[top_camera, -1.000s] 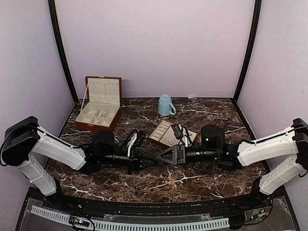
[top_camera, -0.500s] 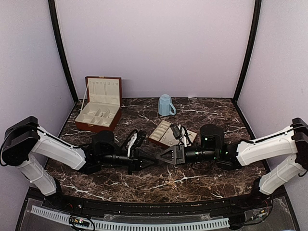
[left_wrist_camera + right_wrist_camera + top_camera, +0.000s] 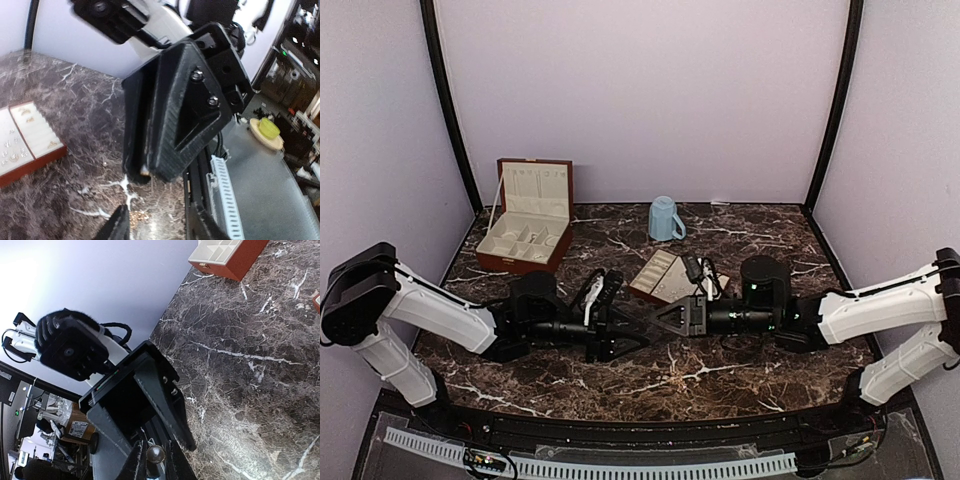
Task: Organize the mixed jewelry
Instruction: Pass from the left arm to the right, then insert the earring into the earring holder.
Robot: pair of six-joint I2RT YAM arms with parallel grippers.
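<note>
Lilac walls close in a dark marble table (image 3: 740,375) veined with white. Two white-and-black arms reach in from the left and right sides and meet low over the near middle, nose to nose.

At the far left a wooden box (image 3: 525,240) stands open, its lid upright and its cream compartments showing. Right of centre lies a flat tray (image 3: 658,272), just beyond the two grippers. A light-blue mug (image 3: 665,218) stands at the far middle, well apart from both.

The left gripper (image 3: 630,338) points right with its jaws spread and nothing between them; from its own camera the two fingers (image 3: 120,225) stand apart at the bottom edge. The right gripper (image 3: 662,322) points left, its tips just beside the left one's. Its fingers (image 3: 137,462) are drawn in on a small round silvery bead (image 3: 155,454), pinched at the very tips. The left wrist view shows a pale spot at those same tips.

More jewelry (image 3: 12,150) sits in the tray's cream slots as tiny glinting specks, too small to tell apart.
</note>
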